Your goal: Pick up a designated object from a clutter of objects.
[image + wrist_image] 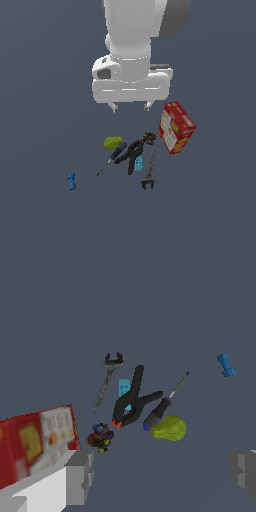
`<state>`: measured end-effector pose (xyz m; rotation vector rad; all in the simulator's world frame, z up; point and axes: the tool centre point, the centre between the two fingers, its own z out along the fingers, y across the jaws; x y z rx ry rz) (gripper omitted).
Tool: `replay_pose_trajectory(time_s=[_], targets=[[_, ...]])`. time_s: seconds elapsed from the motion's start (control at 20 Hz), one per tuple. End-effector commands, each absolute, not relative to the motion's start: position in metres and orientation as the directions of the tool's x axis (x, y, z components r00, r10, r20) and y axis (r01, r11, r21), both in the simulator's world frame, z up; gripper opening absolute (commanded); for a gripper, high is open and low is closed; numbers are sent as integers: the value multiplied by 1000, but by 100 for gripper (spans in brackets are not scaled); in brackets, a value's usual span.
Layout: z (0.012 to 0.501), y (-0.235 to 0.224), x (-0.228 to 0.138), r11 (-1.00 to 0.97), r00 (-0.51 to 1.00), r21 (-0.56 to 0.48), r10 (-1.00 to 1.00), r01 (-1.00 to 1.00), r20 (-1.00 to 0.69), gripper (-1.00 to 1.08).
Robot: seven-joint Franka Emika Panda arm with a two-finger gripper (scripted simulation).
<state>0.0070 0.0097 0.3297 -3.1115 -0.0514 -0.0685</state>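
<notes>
Hanging above the pile with nothing between its fingers, the pincer [130, 106] has its two short tips spread wide apart; in the wrist view the grey finger blocks [80, 477] sit at opposite edges of the picture with bare floor between them. It touches none of the items below.

Nearest under it in the exterior view is the yellow-green fruit [112, 143], a small lumpy rounded piece lying on the dark floor [40, 215], free of the pincer. The wrist view shows the fruit [169, 428] lying right against the handle end of the screwdriver [162, 406], whose thin shaft points away from it. Just beside the screwdriver [112, 157] lies the black clamp [133, 152], its orange-tipped jaws toward a small dark multicoloured lump [149, 136]. A little light-blue piece [138, 162] lies partly under the clamp's handles, and the grey wrench [149, 173] lies just past it, its open head pointing away from the red box.

The red-and-white box [176, 127] stands tilted on the exterior view's right, near the multicoloured lump. Well apart from the pile, on the exterior view's left, a small blue dumbbell-shaped piece [72, 181] lies alone.
</notes>
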Motion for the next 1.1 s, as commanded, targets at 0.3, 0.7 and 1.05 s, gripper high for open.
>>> replay_pose_trajectory(time_s=[0.3,0.7,1.05], targets=[[289,-7,6,-995,995,-32,-93,-92,33,100],[216,-37,-8,-947,947,-28,-321,-321,14,100],[156,-62,-31,-862,862,-15,-507,-507,3,100]])
